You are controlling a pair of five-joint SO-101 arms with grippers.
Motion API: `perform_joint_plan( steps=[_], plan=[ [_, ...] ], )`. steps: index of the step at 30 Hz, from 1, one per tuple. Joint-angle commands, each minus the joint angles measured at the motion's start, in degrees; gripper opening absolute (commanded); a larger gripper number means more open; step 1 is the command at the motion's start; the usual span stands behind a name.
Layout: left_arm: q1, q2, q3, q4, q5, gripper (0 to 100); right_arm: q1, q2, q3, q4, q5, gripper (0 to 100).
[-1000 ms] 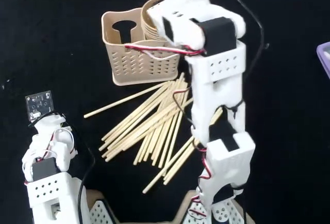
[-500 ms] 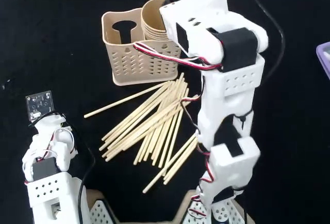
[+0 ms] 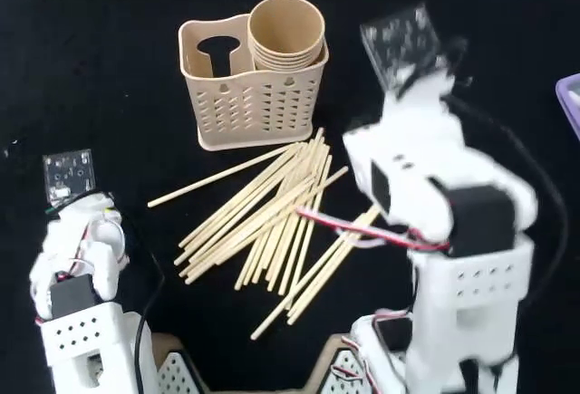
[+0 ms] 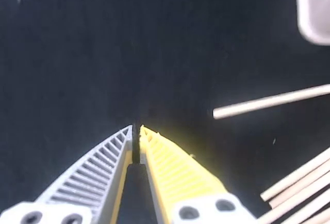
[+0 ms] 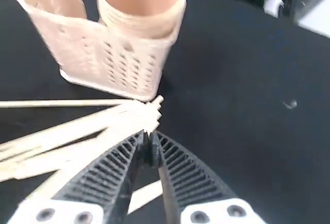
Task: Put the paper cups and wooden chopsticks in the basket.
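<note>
Far centre, in right compartment of perforated beige basket: stacked smooth paper cups. Just nearer, fanned across black table: slim wooden chopsticks. Left end effector and right end effector pressed together, empty.

Table cover: black, matte, spanning the whole surface.
Purple item: right edge, mid-depth, cut off by the frame; kind cannot be told.
Tan board: near edge, centre.
Pale fleck: left edge.
</note>
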Motion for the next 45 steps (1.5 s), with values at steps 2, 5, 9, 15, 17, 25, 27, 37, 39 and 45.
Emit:
perform_joint_plan(
  steps=[2,5,9,15,17,25,27,37,39,45],
  plan=[
    [0.6,0.9,-14.0,7.1,-4.4,3,8.4,-15.3,35.0,-18.4,2.4,1.3],
    [0.6,5.7,-22.7,11.9,-6.2,3,12.7,-22.3,47.4,-26.0,2.4,6.0],
    [4.3,19.0,-32.8,16.2,-8.8,13,14.1,-26.9,57.7,-29.5,-0.7,17.0],
    [20.0,41.8,-45.8,28.8,-9.8,22,15.6,-27.7,64.7,-34.6,-7.5,17.6],
    [26.0,47.5,-48.8,32.3,-9.7,22,17.8,-27.6,65.9,-35.5,-8.9,17.6],
    [43.8,60.3,-51.4,30.9,-7.0,22,20.6,-27.7,70.6,-40.4,-10.5,17.6],
    [45.9,61.0,-49.7,26.2,-4.9,22,20.6,-27.7,70.6,-40.4,-10.5,17.6],
    [48.4,61.5,-36.5,4.7,-1.8,22,20.6,-27.7,70.9,-40.3,-10.5,17.6],
    [48.3,61.5,-33.8,1.6,-1.3,22,20.6,-27.7,70.9,-40.3,-10.5,17.6],
    [48.0,61.5,-27.9,-5.2,-1.1,22,20.4,-27.6,71.0,-40.3,-10.5,17.6]
  ],
)
